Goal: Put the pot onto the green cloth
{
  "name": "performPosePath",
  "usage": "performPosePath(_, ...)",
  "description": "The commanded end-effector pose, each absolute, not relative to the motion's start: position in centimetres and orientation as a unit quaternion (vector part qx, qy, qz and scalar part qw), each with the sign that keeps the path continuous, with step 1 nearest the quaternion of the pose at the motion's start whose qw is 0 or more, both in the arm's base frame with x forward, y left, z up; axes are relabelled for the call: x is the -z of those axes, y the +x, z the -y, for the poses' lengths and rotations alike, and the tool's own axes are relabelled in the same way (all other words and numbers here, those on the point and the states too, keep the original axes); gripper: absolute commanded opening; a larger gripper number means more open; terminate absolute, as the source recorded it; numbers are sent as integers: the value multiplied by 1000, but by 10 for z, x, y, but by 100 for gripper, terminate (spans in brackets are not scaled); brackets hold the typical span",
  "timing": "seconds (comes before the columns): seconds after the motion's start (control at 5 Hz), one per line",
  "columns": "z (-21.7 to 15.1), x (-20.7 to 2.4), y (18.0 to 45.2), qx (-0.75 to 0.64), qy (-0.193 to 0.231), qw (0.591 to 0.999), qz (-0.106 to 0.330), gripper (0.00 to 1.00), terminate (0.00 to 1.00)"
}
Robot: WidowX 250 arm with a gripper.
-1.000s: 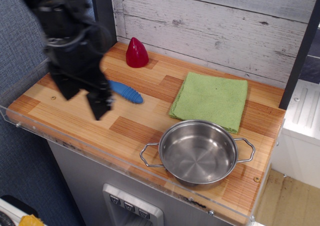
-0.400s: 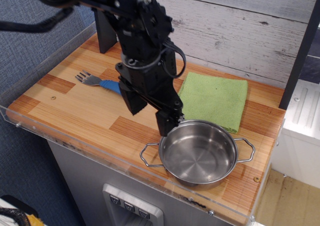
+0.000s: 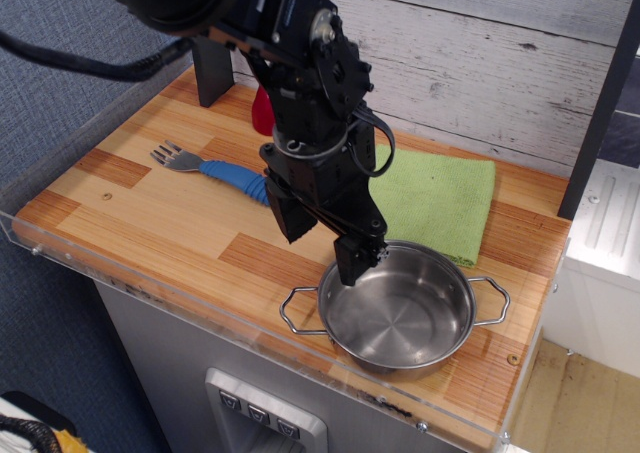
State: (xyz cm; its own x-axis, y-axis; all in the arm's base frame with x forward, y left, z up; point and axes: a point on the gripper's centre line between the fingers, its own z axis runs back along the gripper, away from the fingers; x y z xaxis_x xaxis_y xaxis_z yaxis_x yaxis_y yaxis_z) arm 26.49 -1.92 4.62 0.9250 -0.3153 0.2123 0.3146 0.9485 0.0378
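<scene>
Pot (image 3: 398, 308) sits on the wooden counter (image 3: 150, 223) near the front edge, just in front of the green cloth (image 3: 432, 198); its far rim looks to touch or barely overlap the cloth's near edge. Not on the cloth yet.

Gripper (image 3: 322, 241) is over the pot's left rim, 1 dark finger (image 3: 352, 260) reaching down just inside the wall, the other out to the left of the rim. Jaws stand apart, straddling the rim, nothing clamped as far as can be seen.

Handling, by judgement:
- Stainless steel, rigid, won't deform under a pinch. Empty, so probably moderate weight, but held off-centre it will want to tip
- Polished wall is slick; pads may slide unless closed firmly
- 2 thin wire loop handles, 1 at left-front (image 3: 298, 311), 1 at right (image 3: 492, 300); narrow targets, likely to let the pot swing
- Best hold looks like the rim wall where the gripper is now, 1 finger inside, 1 outside

Cloth is soft and folded; dragging the pot could bunch it, so lift clear first.

Also present: blue-handled fork (image 3: 212, 165), red object (image 3: 262, 111) behind the arm, mostly hidden
</scene>
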Motion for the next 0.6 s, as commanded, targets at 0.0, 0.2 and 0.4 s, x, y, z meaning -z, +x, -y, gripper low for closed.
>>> performPosePath(0.0,24,-37,274,169,4,980,108,100,0)
performPosePath(0.2,23,-33,273,170,0,980,102,100,0)
performPosePath(0.4,20,-32,272,173,-5,980,103,0,0)
